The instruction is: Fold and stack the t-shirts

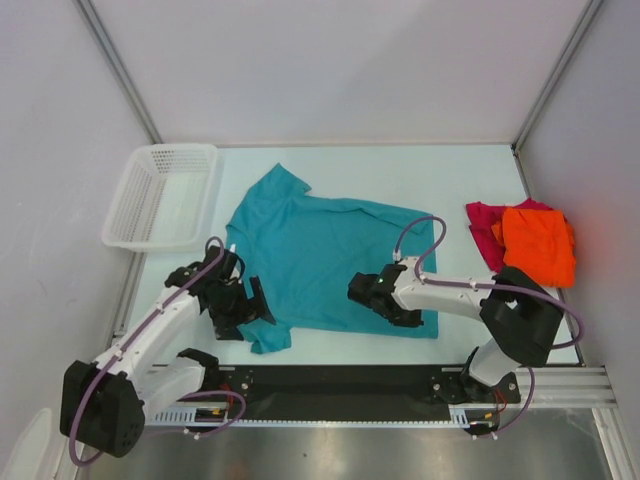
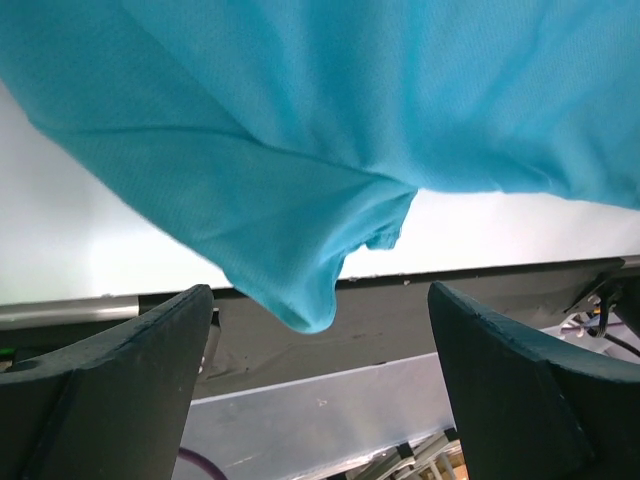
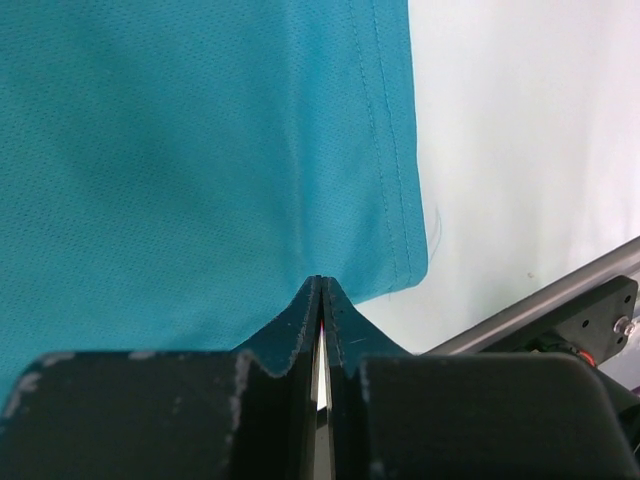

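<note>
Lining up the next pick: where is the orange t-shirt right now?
In the top view the orange t-shirt lies at the right edge of the table, partly on top of the magenta-red t-shirt, to the right of the spread teal t-shirt.

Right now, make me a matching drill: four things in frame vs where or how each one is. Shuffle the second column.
1. teal t-shirt
2. orange t-shirt
3. basket
4. left gripper

A. open
B. far-left corner of the table
C. spread out in the middle
D. lying on the magenta t-shirt

Pairs: 1-C, 2-D, 3-B, 4-A
</note>
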Tool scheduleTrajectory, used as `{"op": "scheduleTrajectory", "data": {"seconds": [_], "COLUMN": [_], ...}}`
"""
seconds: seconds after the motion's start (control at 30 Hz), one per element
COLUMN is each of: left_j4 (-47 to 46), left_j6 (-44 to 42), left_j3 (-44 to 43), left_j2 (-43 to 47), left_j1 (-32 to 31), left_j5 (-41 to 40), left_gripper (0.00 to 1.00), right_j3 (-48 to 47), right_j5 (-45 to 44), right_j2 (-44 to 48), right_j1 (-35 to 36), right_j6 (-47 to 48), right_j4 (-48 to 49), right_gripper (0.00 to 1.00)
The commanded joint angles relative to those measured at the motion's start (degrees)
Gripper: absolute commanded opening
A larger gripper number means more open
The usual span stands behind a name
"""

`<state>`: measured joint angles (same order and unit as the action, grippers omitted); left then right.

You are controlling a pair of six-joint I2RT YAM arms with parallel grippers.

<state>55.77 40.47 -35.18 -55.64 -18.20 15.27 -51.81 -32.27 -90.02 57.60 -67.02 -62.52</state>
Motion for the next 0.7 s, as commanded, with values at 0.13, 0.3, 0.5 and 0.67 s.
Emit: {"op": "scheduleTrajectory", "data": {"seconds": [0.13, 0.3, 0.5, 0.67], "left_j4": [-6.7, -7.1, -8.5, -8.6], "left_j6": [0.3, -0.5, -1.4, -2.0], "left_j3": [-5.2, -10.7, -12.5, -12.5], "left_j2": [-7.1, -9.8, -13.7, -13.9], "left_j1": [-0.1, -0.1, 0.0, 0.0], "left_j5": [-2.4, -3.0, -3.1, -3.0], "left_gripper": [0.94, 0.95, 0.95, 0.95], "right_j3": [-2.1, -5.1, -6.5, -7.8], "right_j5": [-2.4, -3.1, -0.3, 0.0], "right_j2": [-3.4, -8.5, -13.3, -17.9], "right_j1": [-4.3, -8.9, -14.3, -16.6], "right_j6": [4.9, 11.0, 16.6, 18.3], "right_j4": [7.1, 13.0, 20.3, 22.4], "right_gripper": [0.07, 0.07, 0.07, 0.07]}}
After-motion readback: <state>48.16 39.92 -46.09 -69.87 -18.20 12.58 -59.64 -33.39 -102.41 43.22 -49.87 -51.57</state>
